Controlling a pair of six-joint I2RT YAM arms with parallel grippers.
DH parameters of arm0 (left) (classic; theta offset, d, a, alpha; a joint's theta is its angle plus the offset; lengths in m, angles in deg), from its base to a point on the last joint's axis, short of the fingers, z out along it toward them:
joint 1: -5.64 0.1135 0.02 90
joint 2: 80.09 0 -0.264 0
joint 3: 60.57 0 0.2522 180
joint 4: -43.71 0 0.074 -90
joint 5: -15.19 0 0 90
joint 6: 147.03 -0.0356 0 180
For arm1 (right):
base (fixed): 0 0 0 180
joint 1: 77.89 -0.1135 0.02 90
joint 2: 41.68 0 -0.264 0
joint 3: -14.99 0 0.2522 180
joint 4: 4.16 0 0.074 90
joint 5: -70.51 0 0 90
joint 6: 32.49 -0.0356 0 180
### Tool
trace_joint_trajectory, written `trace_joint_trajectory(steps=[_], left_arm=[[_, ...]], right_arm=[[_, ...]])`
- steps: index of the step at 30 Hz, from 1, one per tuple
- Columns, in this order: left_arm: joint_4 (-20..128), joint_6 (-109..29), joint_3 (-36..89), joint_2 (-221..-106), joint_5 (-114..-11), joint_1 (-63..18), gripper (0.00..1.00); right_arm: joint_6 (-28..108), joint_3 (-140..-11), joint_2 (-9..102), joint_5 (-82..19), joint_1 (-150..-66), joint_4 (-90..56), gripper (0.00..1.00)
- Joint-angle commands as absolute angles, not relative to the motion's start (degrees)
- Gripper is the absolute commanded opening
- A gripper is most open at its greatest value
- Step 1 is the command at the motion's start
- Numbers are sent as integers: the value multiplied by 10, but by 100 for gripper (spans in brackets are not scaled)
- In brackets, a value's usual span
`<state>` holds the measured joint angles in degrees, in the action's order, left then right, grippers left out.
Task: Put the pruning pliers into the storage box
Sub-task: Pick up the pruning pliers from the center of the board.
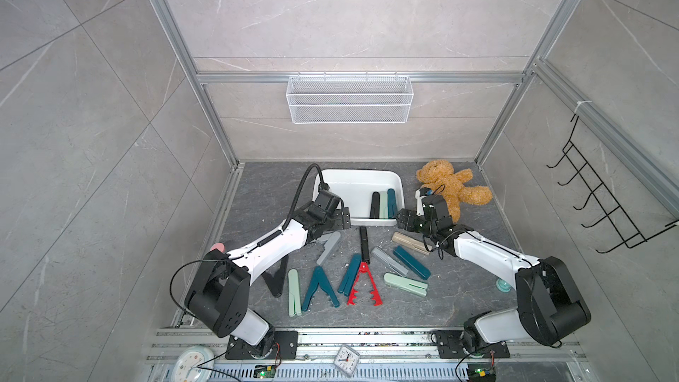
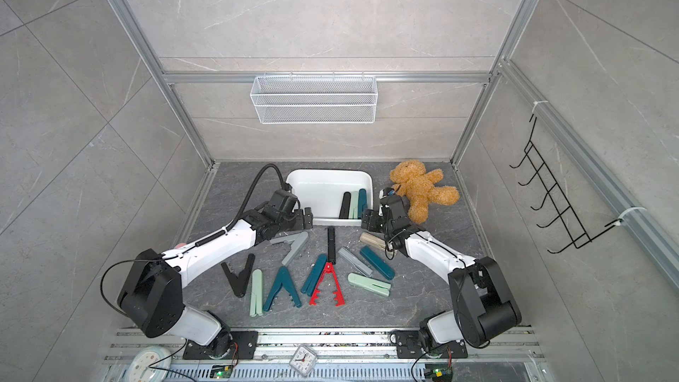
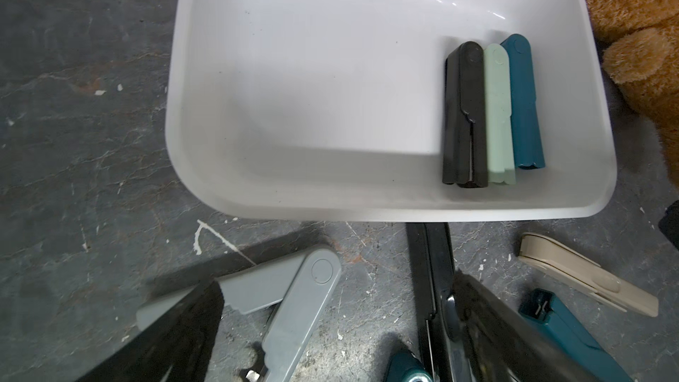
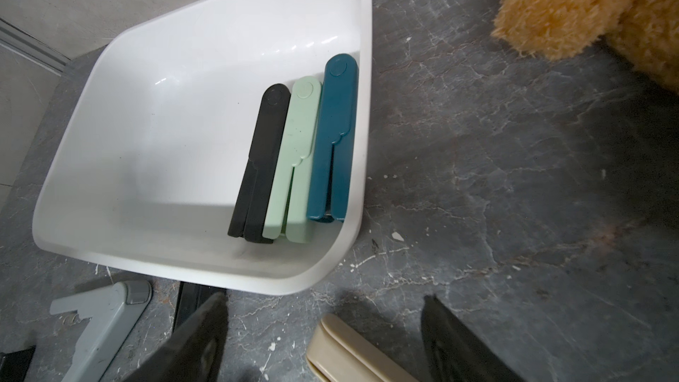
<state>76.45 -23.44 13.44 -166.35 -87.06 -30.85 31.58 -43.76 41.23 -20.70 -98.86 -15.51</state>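
While both arms bend at the elbow near their bases and slant their white forearms inward, the left claw (image 1: 341, 220) hangs low over the table with its jaws spread as wide as they go and nothing between them. The right claw (image 1: 402, 219) faces it, jaws also well apart and empty. The near wall of the box (image 1: 356, 174) sits between the two claws, just ahead of both. Inside, at the end nearer the right claw, three folded tools lie side by side, touching: black pliers (image 1: 374, 205), mint pliers (image 1: 383, 204) and teal pliers (image 1: 391, 198). Half-open grey pliers (image 3: 305, 306) lie under the left claw, and beige pliers (image 4: 349, 354) just below the right claw. Further pairs lie behind both claws, toward the bases. A bear (image 1: 452, 189) lies beyond the right claw. A small clock (image 1: 346, 359) behind the bases carries numerals too small to read surely.
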Motion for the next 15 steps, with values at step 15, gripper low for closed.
trace_joint_trajectory(steps=[15], left_arm=[[895,-46,30,-1571,-940,-398,97]], right_arm=[[327,-425,393,-195,-986,-165,83]])
